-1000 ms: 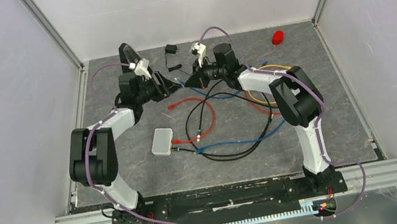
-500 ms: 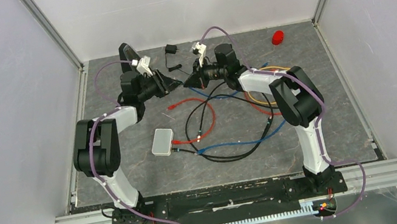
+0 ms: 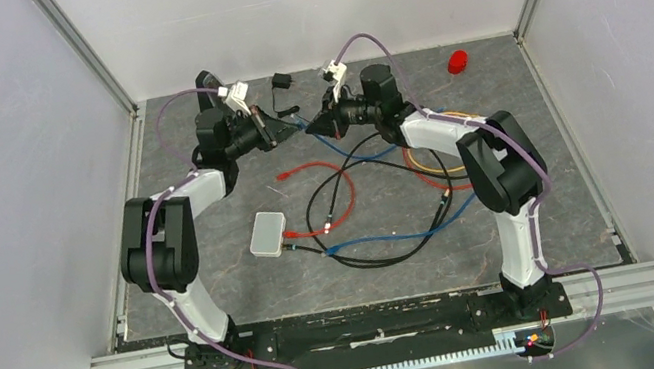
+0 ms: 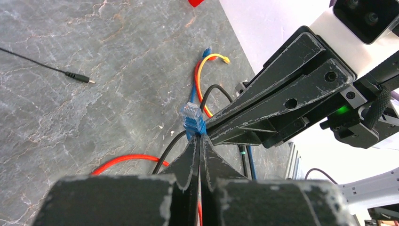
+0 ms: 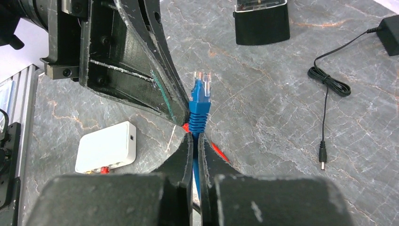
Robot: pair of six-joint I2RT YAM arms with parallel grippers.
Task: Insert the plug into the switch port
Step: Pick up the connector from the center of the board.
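Blue plug (image 5: 200,92) held off table (image 3: 547,186), toward middle of far edge. My left gripper (image 4: 198,141) and right gripper (image 5: 195,137) both clenched on its boot, tips meeting. Pale box (image 3: 268,233) with switch port (image 5: 117,164) lies well apart, nearer left edge; I see red lead (image 3: 305,167) reaching its edge.

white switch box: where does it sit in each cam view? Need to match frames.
Top external: the white switch box lies left of centre on the table, nearer the bases than both grippers.
Left wrist: not in view.
Right wrist: lower left of the picture, flat on the table.
Shared landmark: the blue plug, pinched where the left gripper and right gripper meet tip to tip. The top view shows that meeting point beyond the box.
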